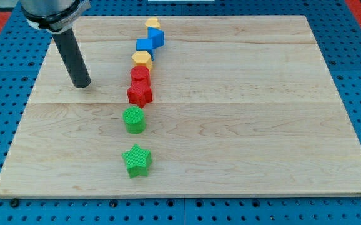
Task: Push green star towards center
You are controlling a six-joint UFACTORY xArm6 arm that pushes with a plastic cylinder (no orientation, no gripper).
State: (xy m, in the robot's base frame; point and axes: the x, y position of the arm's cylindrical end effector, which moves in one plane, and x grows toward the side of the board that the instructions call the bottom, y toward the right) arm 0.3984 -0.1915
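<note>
Green star-shaped block (137,160) — near the wooden board's (243,125) bottom edge, below the green cylinder (133,119). My tip (81,84) — bare rod, holding nothing, well apart, upper left.

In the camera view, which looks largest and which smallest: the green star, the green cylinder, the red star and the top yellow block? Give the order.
1. Green star
2. Green cylinder and red star: they look alike, so no ranking between them
3. Top yellow block, partly hidden behind a blue block

The lower blocks seem nearer the camera, so real sizes stay unsure.
</note>
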